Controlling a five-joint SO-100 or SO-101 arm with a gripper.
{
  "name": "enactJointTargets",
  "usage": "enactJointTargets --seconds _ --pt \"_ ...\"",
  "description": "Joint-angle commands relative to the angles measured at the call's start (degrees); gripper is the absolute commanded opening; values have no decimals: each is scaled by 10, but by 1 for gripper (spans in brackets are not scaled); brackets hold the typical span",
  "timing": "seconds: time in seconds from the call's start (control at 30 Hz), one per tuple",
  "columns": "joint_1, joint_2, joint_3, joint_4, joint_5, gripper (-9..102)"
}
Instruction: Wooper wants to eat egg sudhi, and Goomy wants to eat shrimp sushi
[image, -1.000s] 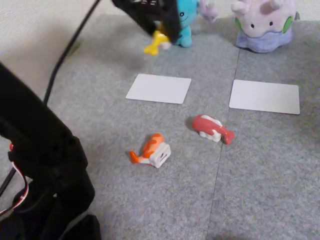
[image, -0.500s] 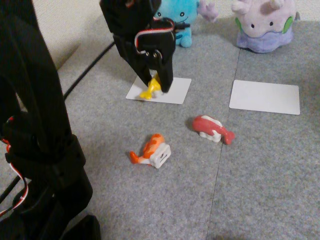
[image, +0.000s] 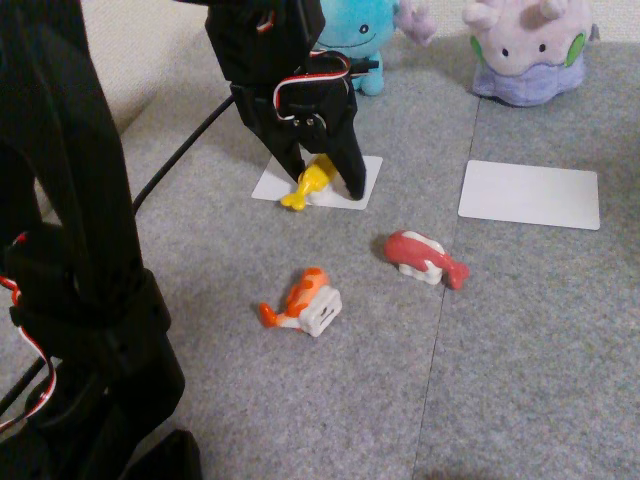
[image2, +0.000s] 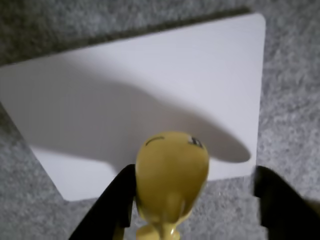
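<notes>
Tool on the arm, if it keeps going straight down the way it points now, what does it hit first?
Most likely the egg sushi lying between the tool's spread fingers, and right under it the white card in front of Wooper. Depth is unclear, so it may already be touching.

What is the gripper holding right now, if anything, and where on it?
Nothing firmly: the gripper is open around the egg sudhi, which rests at the white card's front edge. In the wrist view one finger touches its side, the other stands apart.
</notes>
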Motion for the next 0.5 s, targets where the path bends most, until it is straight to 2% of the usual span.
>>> enactJointTargets --seconds 0.0,0.3,0.47 --pt "-3 68 -30 18 -5 30" --pt "-23 210 -24 147 -14 30" --pt "-23 273 -18 265 -38 30"
